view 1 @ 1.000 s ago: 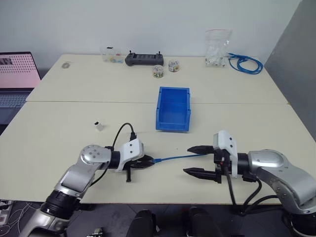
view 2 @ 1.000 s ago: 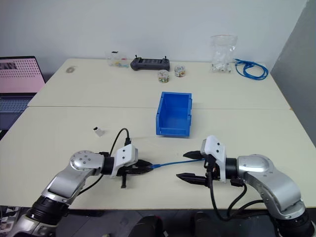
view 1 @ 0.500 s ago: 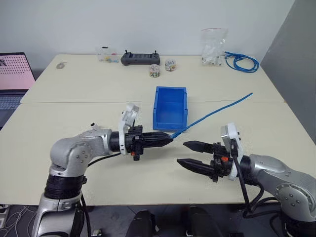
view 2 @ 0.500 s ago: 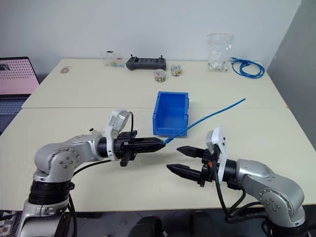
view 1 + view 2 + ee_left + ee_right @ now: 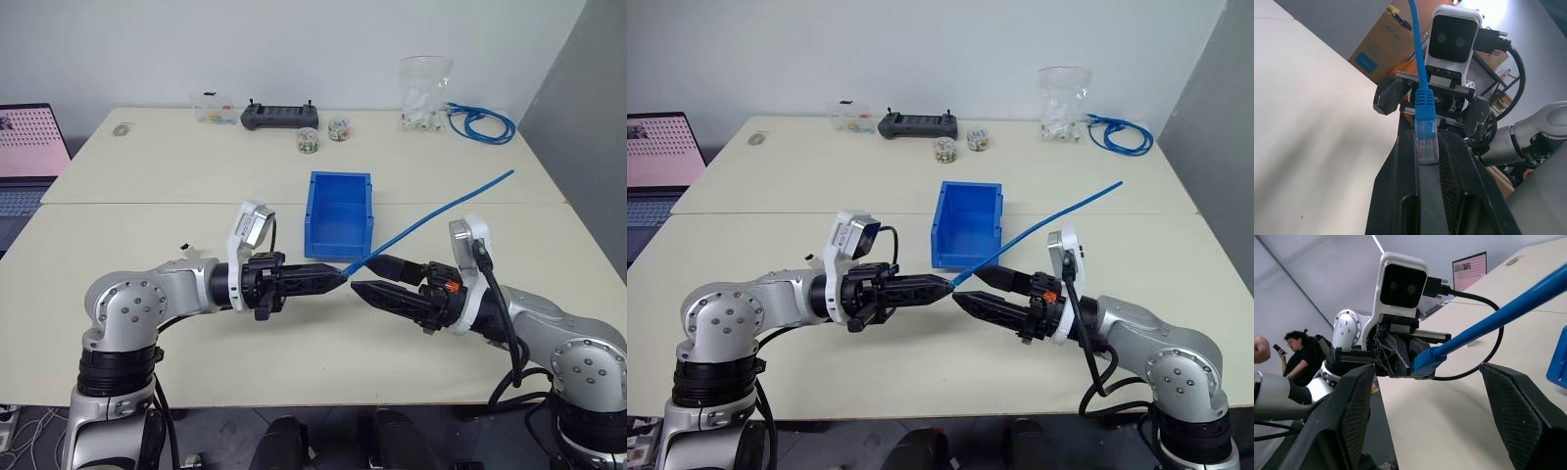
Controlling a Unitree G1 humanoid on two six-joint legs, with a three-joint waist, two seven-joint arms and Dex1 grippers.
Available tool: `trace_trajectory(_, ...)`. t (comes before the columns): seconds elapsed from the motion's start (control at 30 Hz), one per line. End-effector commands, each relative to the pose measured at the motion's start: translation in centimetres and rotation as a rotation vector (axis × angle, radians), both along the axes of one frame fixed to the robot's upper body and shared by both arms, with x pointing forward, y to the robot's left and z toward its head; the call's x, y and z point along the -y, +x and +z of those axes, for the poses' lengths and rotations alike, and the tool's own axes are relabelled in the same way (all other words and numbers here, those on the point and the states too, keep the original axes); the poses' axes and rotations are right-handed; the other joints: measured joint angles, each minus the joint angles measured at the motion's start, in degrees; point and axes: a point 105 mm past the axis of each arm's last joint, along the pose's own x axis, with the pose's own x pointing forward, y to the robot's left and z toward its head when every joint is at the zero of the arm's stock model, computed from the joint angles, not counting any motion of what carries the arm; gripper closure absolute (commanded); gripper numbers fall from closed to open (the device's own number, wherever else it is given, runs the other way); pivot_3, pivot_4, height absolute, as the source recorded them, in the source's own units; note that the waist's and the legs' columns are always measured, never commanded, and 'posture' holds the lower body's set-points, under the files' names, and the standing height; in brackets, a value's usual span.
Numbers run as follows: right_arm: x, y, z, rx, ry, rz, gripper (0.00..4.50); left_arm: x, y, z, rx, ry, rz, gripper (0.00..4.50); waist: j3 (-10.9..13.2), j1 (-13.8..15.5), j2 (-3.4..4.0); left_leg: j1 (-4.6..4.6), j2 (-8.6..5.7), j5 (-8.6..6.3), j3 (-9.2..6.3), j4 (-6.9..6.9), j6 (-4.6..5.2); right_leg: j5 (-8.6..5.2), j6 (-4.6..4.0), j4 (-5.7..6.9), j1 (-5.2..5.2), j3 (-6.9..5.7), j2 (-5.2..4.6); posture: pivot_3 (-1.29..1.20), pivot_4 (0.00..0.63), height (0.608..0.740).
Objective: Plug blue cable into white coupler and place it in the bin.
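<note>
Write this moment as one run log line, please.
left gripper: shut on blue cable | right gripper: open, facing plug | bin: empty

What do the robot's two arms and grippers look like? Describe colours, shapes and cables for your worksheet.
Both arms are rounded silver-grey segments with black joints. Each wrist carries a white boxy camera housing with a black cable looping back. The left gripper and right gripper have long, tapering black fingers.

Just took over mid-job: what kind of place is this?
Probably a robotics lab or office: pale tables by a bare wall, a laptop, a handheld controller, and cartons stacked beside them.
</note>
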Motion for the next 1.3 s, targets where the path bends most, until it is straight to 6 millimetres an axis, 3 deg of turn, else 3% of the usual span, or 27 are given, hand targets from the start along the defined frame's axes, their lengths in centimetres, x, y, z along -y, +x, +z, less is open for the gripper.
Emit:
trace_trajectory(0.03,-0.6,-0.4,0.9,0.014,0.029,0.043,1.38,0.0,-0.6,0.7,0.04,-0.016,-0.013,4.27,0.0,-0.03,0.0,0.0,0.0,0.0,0.0,0.0,0.0,0.0,0.0,0.0,0.0,0.0,0.0,0.0,0.15,0.74)
trace_trajectory(0.4,-1.0,-0.7,1.0,-0.008,0.035,0.09,4.1,-0.3,-0.7,-0.1,0.051,0.02,-0.005,4.27,0.0,0.03,0.0,-0.06,0.0,0.0,0.06,-0.02,0.0,0.0,0.0,0.0,-0.1,0.04,0.0,0.0,0.15,0.74)
trace_trajectory(0.47,-1.1,-0.9,1.0,-0.013,0.039,0.098,4.32,-0.3,-0.7,-0.3,0.062,0.03,-0.001,4.27,0.0,0.04,0.0,-0.06,0.0,0.0,0.07,-0.02,0.0,0.0,0.0,0.0,-0.11,0.05,0.0,0.0,0.15,0.74)
trace_trajectory(0.73,-1.3,-1.4,0.8,-0.028,0.039,0.125,4.36,-0.1,-0.4,-0.9,0.122,0.036,0.012,4.27,0.0,0.06,0.0,-0.1,0.0,0.0,0.09,-0.04,0.0,0.0,0.0,-0.01,-0.15,0.07,0.0,0.0,0.15,0.74)
trace_trajectory(0.8,-1.4,-1.5,0.8,-0.033,0.04,0.13,4.36,-0.2,-0.2,-1.0,0.118,0.034,0.021,3.57,0.0,0.06,0.0,-0.1,0.01,0.0,0.09,-0.04,0.0,0.0,0.0,-0.01,-0.15,0.06,0.0,0.0,0.15,0.74)
trace_trajectory(0.93,-1.4,-1.4,0.7,-0.034,0.033,0.129,4.36,-0.5,-0.4,-0.9,0.108,0.03,0.008,2.63,0.0,0.04,0.0,-0.12,0.01,0.0,0.09,-0.04,0.0,0.0,0.0,-0.01,-0.17,0.06,0.0,0.0,0.15,0.74)
trace_trajectory(1.3,-0.1,1.1,-0.8,-0.011,-0.037,0.004,4.37,-3.1,-2.0,-1.1,0.093,0.088,0.044,0.53,0.01,-0.01,0.01,-0.12,0.02,0.0,0.1,-0.07,0.01,-0.01,0.0,-0.04,-0.19,0.07,0.01,0.0,0.15,0.74)
